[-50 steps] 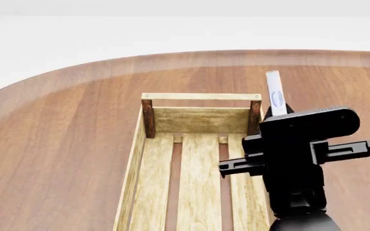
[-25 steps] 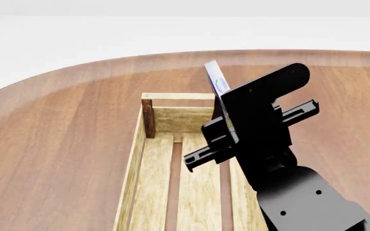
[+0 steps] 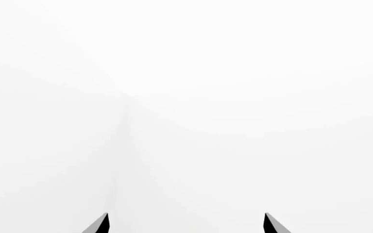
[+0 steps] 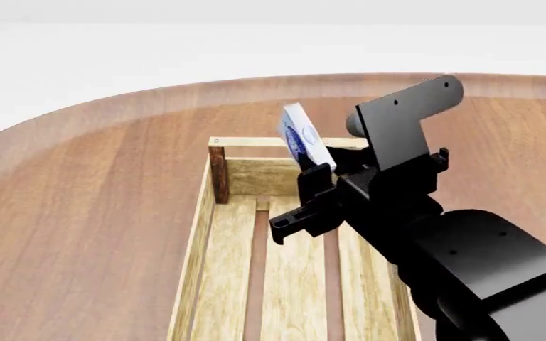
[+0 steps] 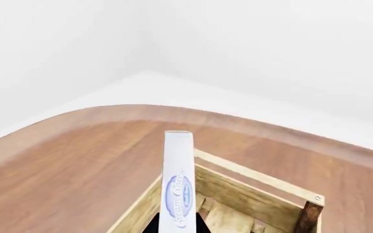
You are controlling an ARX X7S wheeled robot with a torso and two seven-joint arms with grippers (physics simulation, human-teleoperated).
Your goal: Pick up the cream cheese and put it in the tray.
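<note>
White walls close off the scene behind a round wooden table (image 4: pixel 83 213) with a reddish-brown grain, and everything of note sits near the tray on it.

My right gripper (image 4: pixel 313 169) is clamped on the cream cheese (image 4: pixel 301 140), a thin white box with a blue oval logo. I hold it by one end, the rest sticking up and away from me, tilted, its logo face turned partly toward the head camera. It hangs in the air over the far end of the tray (image 4: pixel 220 263), just above the far rail, touching no wood. In the right wrist view the cream cheese (image 5: pixel 177 184) shows as a narrow upright strip rising from between my fingers, with the tray's far end wall (image 5: pixel 251 191) and one dark corner post (image 5: pixel 308 218) right behind it.

That tray is a long light-wood crate with three floor planks and gaps between them, low sides, and a dark brown post (image 4: pixel 218 174) at its far left corner. My right arm (image 4: pixel 472 263) reaches in over the tray's right side and hides the far right corner.

My left gripper (image 3: pixel 185 224) shows only as two dark fingertips (image 3: pixel 99 224) set well apart, pointing at blank white wall, with nothing between them.
</note>
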